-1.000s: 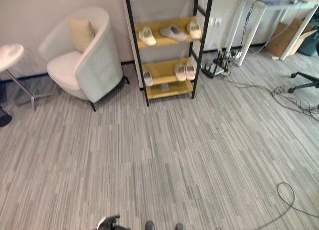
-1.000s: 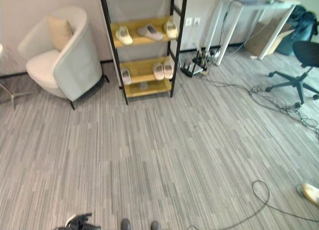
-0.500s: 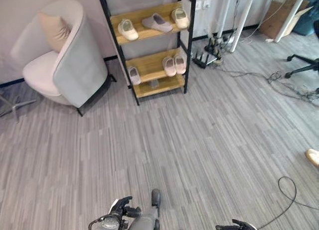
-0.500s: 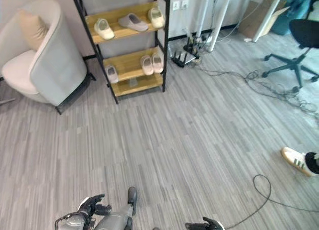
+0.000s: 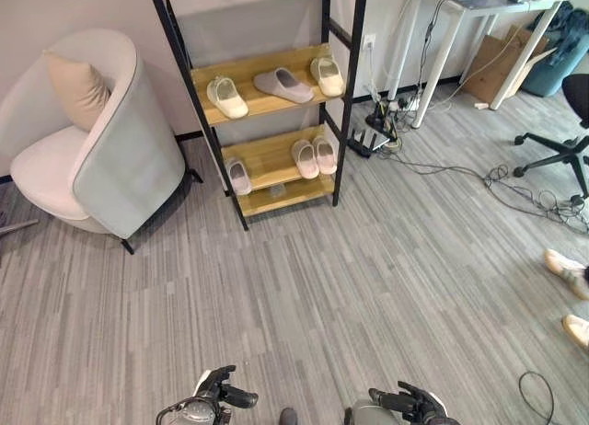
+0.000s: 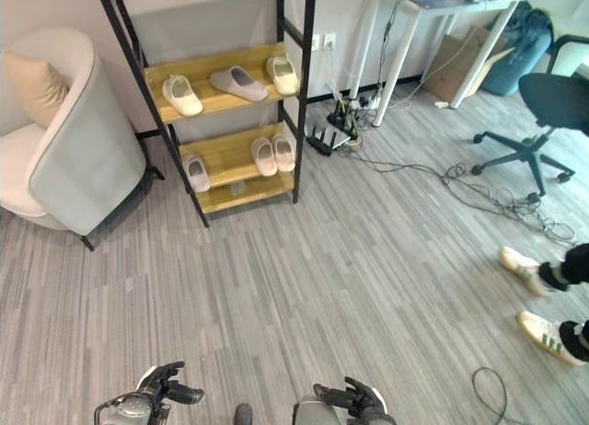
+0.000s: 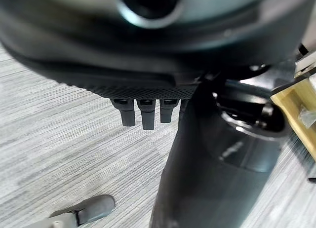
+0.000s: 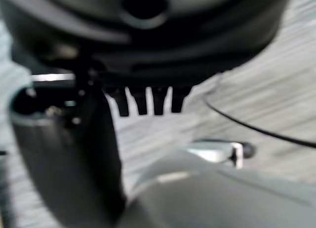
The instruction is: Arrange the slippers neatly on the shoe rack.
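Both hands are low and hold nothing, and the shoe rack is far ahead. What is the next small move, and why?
Probably step forward toward the shoe rack. The left hand and right hand hang low with relaxed fingers, holding nothing, and a wide stretch of floor lies between them and the rack. On its upper shelf the grey slipper lies askew between two cream slippers, so it likely needs straightening first.

Wide open floor (image 5: 368, 259) up to the shoe rack (image 5: 267, 158), but an armchair (image 5: 101, 158) crowds its left side, cables (image 5: 460, 167) sprawl right, and a person's shoes (image 5: 569, 269) sit far right.
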`<state>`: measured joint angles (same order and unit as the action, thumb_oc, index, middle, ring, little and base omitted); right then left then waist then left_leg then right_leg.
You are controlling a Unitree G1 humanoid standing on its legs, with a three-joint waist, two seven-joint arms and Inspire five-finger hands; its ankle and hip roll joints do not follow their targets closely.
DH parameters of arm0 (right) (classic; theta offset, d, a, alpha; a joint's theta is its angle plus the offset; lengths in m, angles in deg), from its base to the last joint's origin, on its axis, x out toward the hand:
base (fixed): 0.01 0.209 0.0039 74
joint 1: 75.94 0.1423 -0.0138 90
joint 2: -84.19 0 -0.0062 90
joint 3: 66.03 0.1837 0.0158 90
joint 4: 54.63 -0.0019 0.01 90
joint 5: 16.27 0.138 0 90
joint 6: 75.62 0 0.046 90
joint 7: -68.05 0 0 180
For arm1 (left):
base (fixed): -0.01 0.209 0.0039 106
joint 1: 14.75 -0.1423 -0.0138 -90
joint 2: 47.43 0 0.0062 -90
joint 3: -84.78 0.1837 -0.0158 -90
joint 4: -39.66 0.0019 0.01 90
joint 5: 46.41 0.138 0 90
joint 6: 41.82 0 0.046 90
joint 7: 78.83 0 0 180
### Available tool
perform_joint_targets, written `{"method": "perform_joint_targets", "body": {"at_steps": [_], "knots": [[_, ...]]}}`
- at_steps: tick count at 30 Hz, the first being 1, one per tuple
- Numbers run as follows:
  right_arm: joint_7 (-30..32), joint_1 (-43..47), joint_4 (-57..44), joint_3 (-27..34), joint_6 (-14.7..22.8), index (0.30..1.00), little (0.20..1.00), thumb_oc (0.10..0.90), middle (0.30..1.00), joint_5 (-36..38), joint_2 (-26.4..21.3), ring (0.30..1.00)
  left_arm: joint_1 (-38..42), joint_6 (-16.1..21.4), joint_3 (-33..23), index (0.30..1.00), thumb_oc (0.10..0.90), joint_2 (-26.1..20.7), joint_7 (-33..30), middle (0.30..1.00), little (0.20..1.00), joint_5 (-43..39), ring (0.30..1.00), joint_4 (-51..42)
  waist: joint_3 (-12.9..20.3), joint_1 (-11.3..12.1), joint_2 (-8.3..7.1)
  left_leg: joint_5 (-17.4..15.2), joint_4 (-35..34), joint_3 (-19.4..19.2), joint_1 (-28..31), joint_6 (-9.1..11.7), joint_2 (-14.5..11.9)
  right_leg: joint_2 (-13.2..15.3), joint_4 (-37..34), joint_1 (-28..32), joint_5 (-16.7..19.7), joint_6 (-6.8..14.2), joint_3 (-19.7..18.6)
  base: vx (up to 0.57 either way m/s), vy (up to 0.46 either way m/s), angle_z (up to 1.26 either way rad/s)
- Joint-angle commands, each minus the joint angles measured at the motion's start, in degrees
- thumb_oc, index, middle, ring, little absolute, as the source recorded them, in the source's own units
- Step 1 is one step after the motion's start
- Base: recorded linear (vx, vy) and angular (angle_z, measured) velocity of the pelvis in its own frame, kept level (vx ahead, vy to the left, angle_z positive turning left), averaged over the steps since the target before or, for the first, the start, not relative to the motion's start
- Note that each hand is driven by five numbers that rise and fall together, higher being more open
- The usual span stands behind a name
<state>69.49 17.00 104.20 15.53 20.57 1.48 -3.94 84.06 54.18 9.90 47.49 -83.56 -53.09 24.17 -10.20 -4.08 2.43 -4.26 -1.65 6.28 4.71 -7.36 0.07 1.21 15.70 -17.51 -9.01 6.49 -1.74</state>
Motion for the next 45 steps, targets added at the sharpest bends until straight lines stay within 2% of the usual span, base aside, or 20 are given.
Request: {"method": "perform_joint_targets", "body": {"at_steps": [1, 3, 7, 9, 11, 12, 14, 17, 19, 20, 22, 23, 26, 30, 31, 33, 36, 39, 41, 45], "knots": [[1.0, -3.6, 3.7, 0.7, -1.2, 0.9, 0.9, 0.8, 0.9, 1.1, -2.2, 0.9, -0.7, 1.6, 0.0, 0.9, 0.8, -0.1, 0.3, 0.9, 0.9, 1.4, 0.9, 1.3, 0.8, -1.7, -1.8, -5.5, 3.1, 0.4, 4.1, 5.2, 5.2, 0.3, -13.1, 1.3, 12.0, 2.9, -1.3, 0.45, -0.095, 0.84], [0.9, -4.0, 4.7, 1.1, -1.5, 0.9, 0.9, 0.8, 0.9, 0.9, -2.2, 0.9, -1.4, 1.4, -0.3, 0.9, 0.8, 0.4, 0.8, 0.9, 0.9, 2.0, 0.9, 3.1, 1.5, -2.6, -1.52, -7.1, 2.3, 1.7, 7.1, 5.9, 4.8, 0.8, -14.9, -0.8, 13.5, 3.5, -0.7, 0.44, -0.143, 0.92], [0.3, -5.3, 6.1, 2.1, -1.6, 0.9, 0.9, 0.8, 0.9, 1.6, -3.3, 0.9, -4.6, 0.8, -1.3, 0.9, 0.8, 1.1, 1.4, 0.9, 0.9, 3.2, 0.9, 5.7, 4.4, -2.8, -1.01, -7.5, 5.6, 4.7, 9.9, 7.9, 2.7, 0.1, -12.6, 2.7, 15.3, 0.9, -1.3, 0.44, -0.227, 0.98], [-0.1, -4.5, 6.4, 2.5, -1.6, 0.9, 0.9, 0.8, 0.9, 2.8, -4.1, 0.9, -5.7, 0.9, -2.2, 0.9, 0.8, 1.2, 2.0, 0.9, 0.9, 2.2, 0.9, 5.8, 4.8, -2.3, 0.0, -1.7, 14.6, 3.8, 7.0, 11.2, 1.0, -0.7, -11.4, 5.3, 13.7, -0.6, -0.3, 0.26, -0.166, 0.7], [0.1, -3.9, 5.6, 2.2, -1.2, 0.9, 0.9, 0.8, 0.9, 3.4, -4.5, 0.9, -5.5, 0.9, -1.7, 0.9, 0.8, 1.3, 1.8, 0.9, 0.9, 1.5, 0.9, 4.2, 2.9, -1.2, -1.1, 5.8, 32.5, 2.0, -2.8, 13.6, 1.1, 0.5, -11.0, 8.6, 11.4, -2.3, 0.1, 0.17, -0.198, 0.11], [0.7, -3.1, 4.9, 1.6, -1.1, 0.9, 0.9, 0.8, 0.9, 3.5, -4.8, 0.9, -5.0, 1.0, -1.1, 0.9, 0.8, 1.1, 1.5, 0.9, 0.9, 1.4, 0.9, 2.7, 1.4, -0.4, -1.78, 7.0, 40.4, -0.3, -6.8, 13.1, 0.8, 0.5, -10.6, 10.3, 10.2, -3.5, 0.2, 0.13, -0.248, 0.15], [1.2, -2.6, 4.1, 1.1, -1.0, 0.9, 0.9, 0.8, 0.9, 3.4, -5.1, 0.9, -4.6, 1.0, -0.7, 0.9, 0.8, 0.6, 0.9, 0.9, 0.9, 0.9, 0.9, 1.1, 0.7, 0.7, -3.2, 6.4, 46.1, -5.2, -11.0, 11.9, -0.8, 1.3, -10.8, 13.2, 8.3, -4.8, 1.2, 0.22, -0.239, 0.14], [2.9, 2.4, 3.7, 0.9, -1.7, 0.9, 0.9, 0.8, 0.9, 3.5, -7.0, 0.9, -4.5, 0.9, 0.4, 0.9, 0.8, -0.1, 0.8, 0.9, 0.9, 0.8, 0.9, 1.2, 1.1, 3.1, -3.48, 3.6, 39.2, -9.6, -15.7, 10.6, -3.4, 1.0, -12.0, 18.8, 5.5, -5.5, 4.0, 0.37, -0.112, 0.55], [2.3, -2.9, 1.5, 1.1, 0.0, 0.9, 0.9, 0.8, 0.9, 2.2, -6.6, 0.9, -4.9, 1.4, -0.9, 0.9, 0.8, -0.6, 0.3, 0.9, 0.9, 0.8, 0.9, 0.9, 1.1, 3.4, -3.55, 2.8, 28.0, -10.7, -17.2, 10.3, -3.6, 0.6, -12.9, 20.6, 4.2, -4.5, 4.5, 0.43, 0.05, 0.39], [0.2, -5.3, -6.7, 1.9, 2.0, 0.9, 0.9, 0.8, 0.9, 6.2, -6.3, 0.9, -5.8, 1.6, -1.5, 0.9, 0.8, -0.9, 0.3, 0.9, 0.9, 0.8, 0.9, 0.8, 0.8, 4.0, -2.83, 6.2, 12.9, -10.4, -17.6, 11.0, -5.1, -0.6, -13.7, 22.9, 2.7, -3.9, 4.3, 0.37, 0.085, 0.23], [1.0, -6.3, -4.8, 1.7, 2.1, 0.9, 0.9, 0.8, 0.9, 4.2, -6.8, 0.9, -5.7, 1.5, -1.6, 0.9, 0.8, -1.3, 0.1, 0.9, 0.9, 1.8, 0.9, 1.1, 0.3, 5.0, -2.86, 8.8, 7.3, -10.2, -18.6, 11.5, -5.2, -0.8, -14.1, 25.0, 1.7, -3.6, 4.3, 0.48, 0.125, -0.05], [1.1, -3.8, 1.4, 2.8, 0.8, 0.9, 0.9, 0.8, 0.9, 3.3, -7.3, 0.9, -6.8, 0.8, -2.1, 0.9, 0.8, -1.0, 0.7, 0.9, 0.9, 2.6, 0.9, 3.5, 1.0, 6.5, -2.85, 10.4, -0.5, -9.6, -18.7, 11.9, -4.7, -0.7, -14.4, 28.9, -0.5, -3.0, 3.1, 0.55, 0.159, -0.26], [1.2, -4.0, 1.1, 3.4, 1.2, 0.9, 0.9, 0.8, 0.9, 2.6, -6.6, 0.9, -8.5, 0.4, -3.8, 0.9, 0.8, -1.0, 0.8, 0.9, 0.9, 3.0, 0.9, 5.3, 2.4, 6.9, -2.34, 13.2, 0.6, -8.6, -17.2, 11.6, -4.2, -0.5, -14.1, 29.7, -1.2, -2.6, 2.5, 0.37, 0.169, -0.31], [1.4, -5.2, -1.3, 3.8, 1.0, 0.9, 0.9, 0.8, 0.9, 2.8, -4.8, 0.9, -9.1, 0.3, -5.5, 0.9, 0.8, -2.4, 0.7, 0.9, 0.9, 2.9, 0.9, 5.8, 4.4, 7.6, -5.1, 9.5, 5.9, -9.0, -17.2, 9.7, -2.0, 3.0, -9.8, 28.9, 0.3, 0.3, 0.2, 0.28, 0.179, -0.42], [1.3, -5.5, -1.9, 3.8, 0.8, 0.9, 0.9, 0.8, 0.9, 2.8, -4.4, 0.9, -8.8, 0.3, -5.4, 0.9, 0.8, -2.8, 0.7, 0.9, 0.9, 2.7, 0.9, 5.3, 4.6, 7.6, -5.47, 8.2, 6.7, -9.3, -16.9, 9.0, -1.6, 3.6, -6.7, 27.5, 1.3, 1.3, -0.1, 0.18, 0.18, -0.36], [1.5, -4.9, -4.0, 3.3, 0.6, 0.9, 0.9, 0.8, 0.9, 2.8, -4.2, 0.9, -7.3, 0.6, -4.8, 0.9, 0.8, -3.7, 0.0, 0.9, 0.9, 2.4, 0.9, 3.3, 3.1, 6.7, -5.19, 6.2, 8.2, -9.8, -16.1, 7.6, -1.4, 4.9, 4.3, 20.7, 7.8, 3.9, -0.6, 0.1, 0.145, -0.15], [1.2, -4.7, -6.8, 4.4, 1.0, 0.9, 0.9, 0.8, 0.9, 5.5, -4.4, 0.9, -5.4, 1.3, -3.2, 0.9, 0.8, -4.7, -0.8, 0.9, 0.9, 2.6, 0.9, 1.0, 2.0, 5.4, -4.29, 3.8, 8.6, -9.5, -13.2, 6.7, -1.3, 6.8, 9.9, 15.5, 11.8, 4.4, 1.4, 0.17, 0.07, -0.04], [3.6, -4.8, -12.0, 7.6, 2.5, 0.9, 0.9, 0.8, 0.9, 6.9, -5.5, 0.9, -4.2, 1.8, -3.4, 0.9, 0.8, -5.4, -1.5, 0.9, 0.9, 2.1, 0.9, -0.4, 1.8, 3.7, -3.65, 1.1, 7.6, -9.5, -9.6, 7.8, -2.3, 12.2, -1.0, 12.8, 9.6, 3.0, 6.7, 0.25, -0.087, 0.05], [4.1, -4.9, -13.2, 8.5, 2.6, 0.9, 0.9, 0.8, 0.9, 7.0, -5.8, 0.9, -4.2, 1.9, -3.0, 0.9, 0.8, -5.1, -1.5, 0.9, 0.9, 2.5, 0.9, -0.5, 1.6, 2.9, -3.6, 0.5, 7.6, -9.2, -8.7, 8.0, -2.0, 12.2, -4.6, 13.0, 9.3, 3.0, 6.5, 0.15, -0.074, 0.05], [6.8, -7.0, -21.7, 12.3, 4.1, 0.9, 0.9, 0.8, 0.9, 5.2, -8.0, 0.9, -5.0, 2.5, -2.7, 0.9, 0.8, -4.0, -1.6, 0.9, 0.9, 4.6, 0.9, -0.1, 1.5, 0.4, -3.91, -1.4, 7.2, -8.5, -5.2, 8.9, -1.3, 10.2, -12.0, 10.9, 11.7, 4.9, 1.2, 0.2, -0.151, 0.15]]}}
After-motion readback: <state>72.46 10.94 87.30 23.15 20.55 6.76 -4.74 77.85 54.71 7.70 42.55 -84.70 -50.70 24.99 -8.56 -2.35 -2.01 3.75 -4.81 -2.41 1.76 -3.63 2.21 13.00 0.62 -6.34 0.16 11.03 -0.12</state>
